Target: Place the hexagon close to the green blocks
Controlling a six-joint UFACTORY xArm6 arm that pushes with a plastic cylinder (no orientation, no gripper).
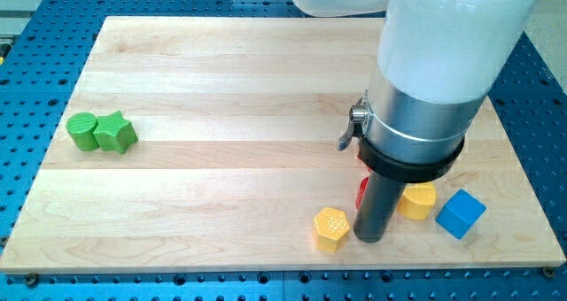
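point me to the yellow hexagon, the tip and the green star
yellow hexagon [331, 225], camera view, top face
my tip [368, 237], camera view, rod's lower end
green star [115, 130], camera view, top face centre

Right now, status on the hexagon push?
My tip down, just right of the yellow hexagon block. Hexagon free of its cluster, far from green cylinder and green star. Path left unobstructed.
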